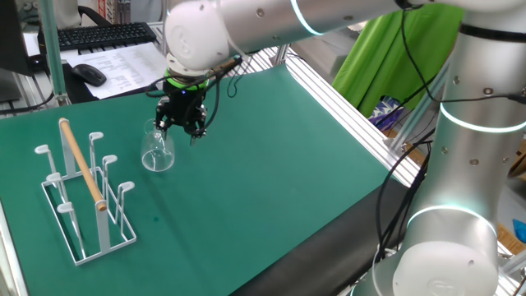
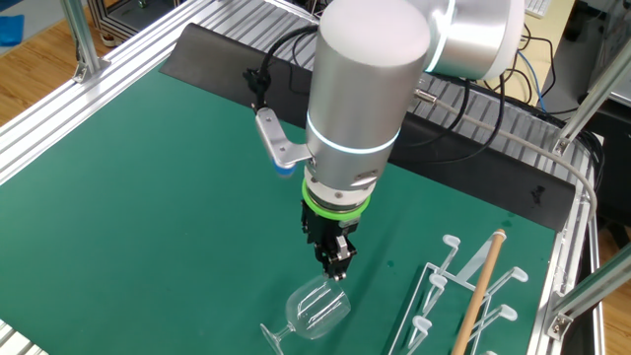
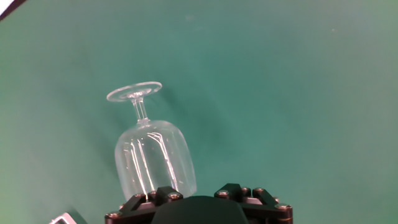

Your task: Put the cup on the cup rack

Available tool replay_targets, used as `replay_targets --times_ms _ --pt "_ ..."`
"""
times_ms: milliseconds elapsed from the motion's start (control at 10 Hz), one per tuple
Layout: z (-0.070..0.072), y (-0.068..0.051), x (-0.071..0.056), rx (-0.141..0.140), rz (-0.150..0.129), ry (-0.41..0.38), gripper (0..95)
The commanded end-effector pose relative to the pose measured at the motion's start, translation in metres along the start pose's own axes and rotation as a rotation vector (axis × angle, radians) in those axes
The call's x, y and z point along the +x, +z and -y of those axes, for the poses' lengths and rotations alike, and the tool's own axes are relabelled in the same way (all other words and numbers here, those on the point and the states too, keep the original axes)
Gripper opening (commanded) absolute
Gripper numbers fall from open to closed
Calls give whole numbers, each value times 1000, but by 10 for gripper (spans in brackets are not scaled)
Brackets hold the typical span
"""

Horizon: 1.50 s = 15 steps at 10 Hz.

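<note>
The cup (image 1: 158, 153) is a clear stemmed glass, tilted on its side on the green mat just right of the cup rack (image 1: 82, 193). My gripper (image 1: 182, 123) stands right at the cup's rim, its fingers partly open. In the other fixed view the cup (image 2: 314, 312) lies on the mat with its foot pointing away. In the hand view the cup (image 3: 152, 155) reaches out from the gripper body (image 3: 198, 205) with its foot farthest; the fingertips are hidden. The white wire rack has a wooden rod (image 2: 480, 288) along its top.
The green mat (image 1: 271, 164) covers the table. A keyboard (image 1: 107, 34), a mouse and papers lie beyond the far edge. Aluminium rails (image 1: 345, 99) line the right side, and the robot's base stands at the right.
</note>
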<state>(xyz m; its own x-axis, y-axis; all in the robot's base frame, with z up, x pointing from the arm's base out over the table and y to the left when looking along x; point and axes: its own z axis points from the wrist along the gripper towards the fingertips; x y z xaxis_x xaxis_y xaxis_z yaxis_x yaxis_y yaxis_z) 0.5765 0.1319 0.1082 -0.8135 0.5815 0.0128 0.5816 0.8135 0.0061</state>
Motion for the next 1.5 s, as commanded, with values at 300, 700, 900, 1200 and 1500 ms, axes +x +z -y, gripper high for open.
replay_targets --times_ms 300,700,900,1200,1500 --pt "0 0 -1 2 -3 7 570" --pt "0 0 -1 3 -5 13 760" --pt "0 0 0 8 -10 8 760" --pt "0 0 0 18 -22 3 760" --pt "0 0 0 46 -27 -19 760"
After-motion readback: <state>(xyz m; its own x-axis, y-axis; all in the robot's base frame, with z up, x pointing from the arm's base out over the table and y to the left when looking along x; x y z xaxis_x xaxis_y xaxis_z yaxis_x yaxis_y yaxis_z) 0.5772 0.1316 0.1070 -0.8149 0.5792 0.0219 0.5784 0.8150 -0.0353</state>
